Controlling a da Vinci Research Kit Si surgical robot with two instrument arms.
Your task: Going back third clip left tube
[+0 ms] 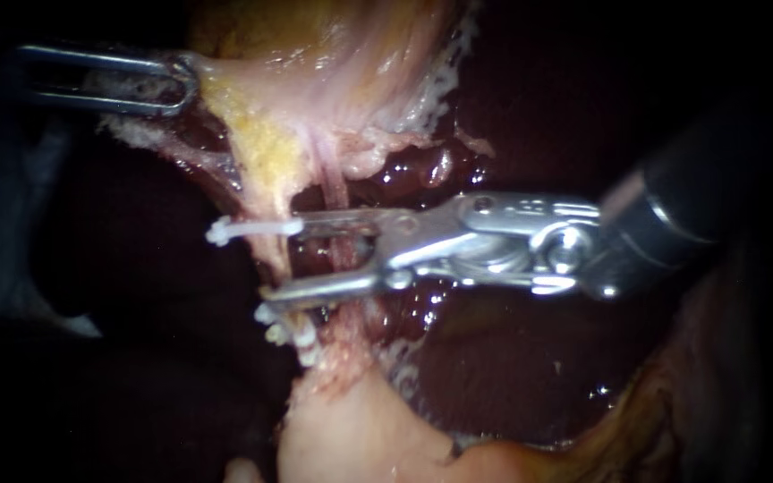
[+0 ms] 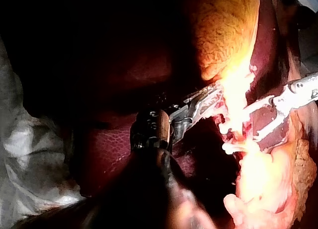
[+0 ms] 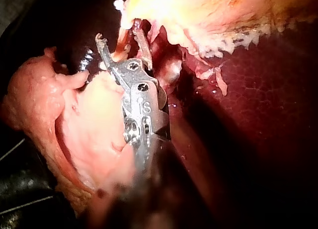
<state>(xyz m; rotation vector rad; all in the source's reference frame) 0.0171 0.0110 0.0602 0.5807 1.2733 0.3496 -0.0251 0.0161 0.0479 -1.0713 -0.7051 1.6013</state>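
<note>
Dark liver (image 1: 530,358) fills the background. Up top, the left instrument (image 1: 191,85), jaws clamped on the gallbladder (image 1: 315,54), keeps the tube (image 1: 337,192) taut. The right instrument (image 1: 288,259), jaws apart, straddles it, and the white clip (image 1: 252,230) lies along one jaw, apparently latched, so backing off looks safe.

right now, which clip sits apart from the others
The upper clip, alone beside the tip of the right instrument's upper jaw. The other clips bunch together farther down, under its lower jaw.

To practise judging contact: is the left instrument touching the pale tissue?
Touching. In the endoscope view the left instrument grips the pale tissue at its edge.
</note>
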